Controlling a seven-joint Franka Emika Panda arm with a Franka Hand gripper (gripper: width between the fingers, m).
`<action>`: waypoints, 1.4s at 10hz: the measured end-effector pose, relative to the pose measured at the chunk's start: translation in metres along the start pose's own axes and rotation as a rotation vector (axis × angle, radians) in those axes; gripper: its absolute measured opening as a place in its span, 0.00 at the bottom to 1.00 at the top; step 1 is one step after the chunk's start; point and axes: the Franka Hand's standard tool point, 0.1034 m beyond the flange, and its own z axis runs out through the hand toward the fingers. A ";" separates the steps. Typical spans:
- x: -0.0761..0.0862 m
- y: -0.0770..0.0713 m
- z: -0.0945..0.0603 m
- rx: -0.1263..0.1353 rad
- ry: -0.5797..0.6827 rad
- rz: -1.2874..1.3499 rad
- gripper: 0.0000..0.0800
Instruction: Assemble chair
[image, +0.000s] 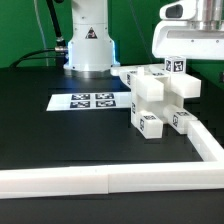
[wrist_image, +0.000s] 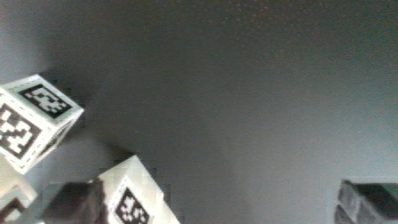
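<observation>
1. Chair (image: 160, 98): white tagged blocks clustered on the black table (image: 60, 140), at the exterior view's right, near the white border rail (image: 100, 180).
2. Gripper (wrist_image: 222, 205): at the cluster's far side, fingers (wrist_image: 370, 200) spread wide, nothing held.
3. Wrist view: two tagged chair blocks beside one finger; contact unclear.
4. Marker board (image: 88, 101): flat, to the exterior view's left of the chair.

Chair (image: 160, 98): matte-white blocky pieces bearing black-and-white tags, grouped closely, some stacked; located beside the jaws, not between them.
</observation>
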 end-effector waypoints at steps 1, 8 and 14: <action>0.000 0.000 0.000 0.000 0.000 0.000 0.81; 0.018 0.018 -0.001 -0.003 0.003 -0.021 0.81; 0.040 0.035 -0.004 0.001 0.012 -0.064 0.81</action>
